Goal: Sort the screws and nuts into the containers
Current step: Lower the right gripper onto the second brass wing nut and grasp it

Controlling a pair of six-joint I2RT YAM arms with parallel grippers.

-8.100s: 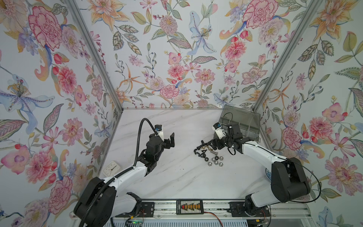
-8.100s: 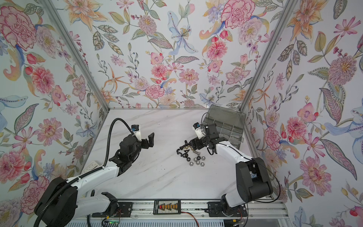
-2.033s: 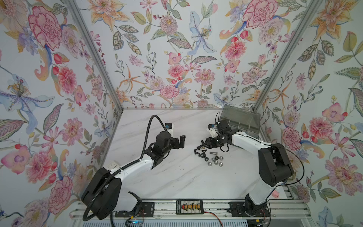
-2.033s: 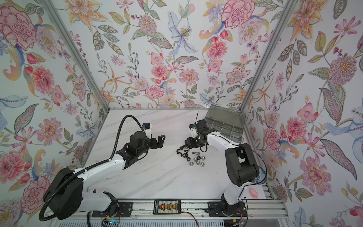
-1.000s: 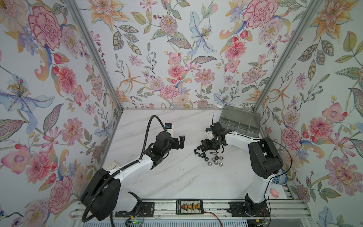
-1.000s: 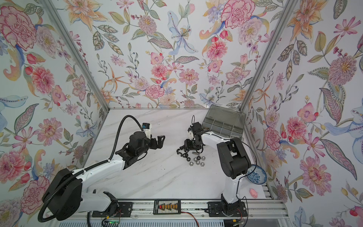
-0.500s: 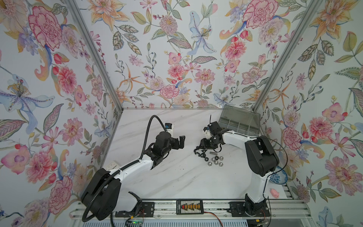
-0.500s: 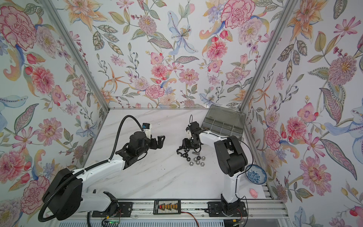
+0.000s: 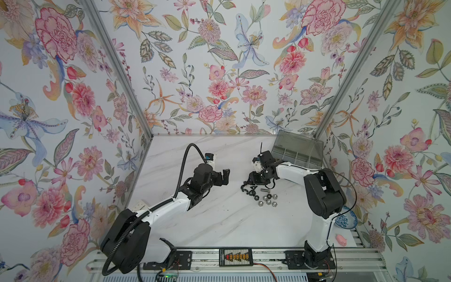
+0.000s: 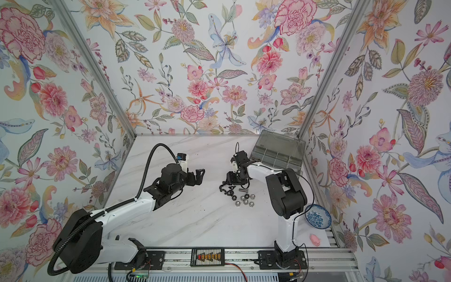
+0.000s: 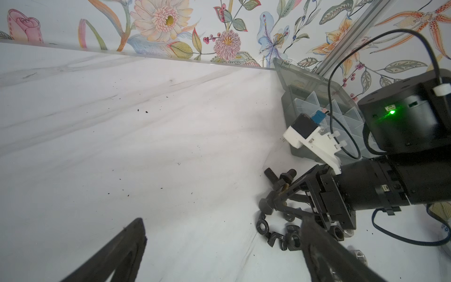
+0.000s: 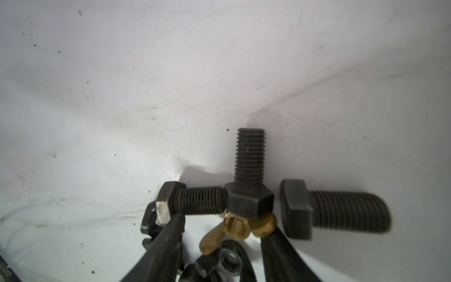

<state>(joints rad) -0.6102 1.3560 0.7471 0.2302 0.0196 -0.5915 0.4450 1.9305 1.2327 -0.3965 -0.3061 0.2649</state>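
1. the right gripper (image 9: pixel 246 182) is reaching down into the far side of the pile of screws (image 9: pixel 247 189) on the marble table (image 9: pixel 219 219); in the right wrist view its two fingers (image 12: pixel 166 246) are standing partly apart, straddling a brass wing nut (image 12: pixel 234 228) that is lying between them.
2. whether the fingers are actually pinching the wing nut or anything else, i cannot tell; nothing is showing as lifted.
3. three black screws are lying just past the fingertips in the right wrist view: one pointing away (image 12: pixel 250 156), one lying crosswise against its head (image 12: pixel 195 202), and a third, blurred one (image 12: pixel 341 211) just beside them.
4. the nuts (image 9: pixel 268 199) are sitting in a loose cluster of silver pieces on the near side of the pile, with black ones (image 10: pixel 230 193) touching the screws.
5. the containers (image 9: pixel 296 152) are sitting at the far right corner of the table with the lid open, well apart from the pile.
6. the left gripper (image 9: pixel 225 176) is hovering above bare table to the left of the pile, jaws spread wide and holding nothing.
7. a blue-and-white bowl (image 10: pixel 317 216) is resting near the right arm's base.
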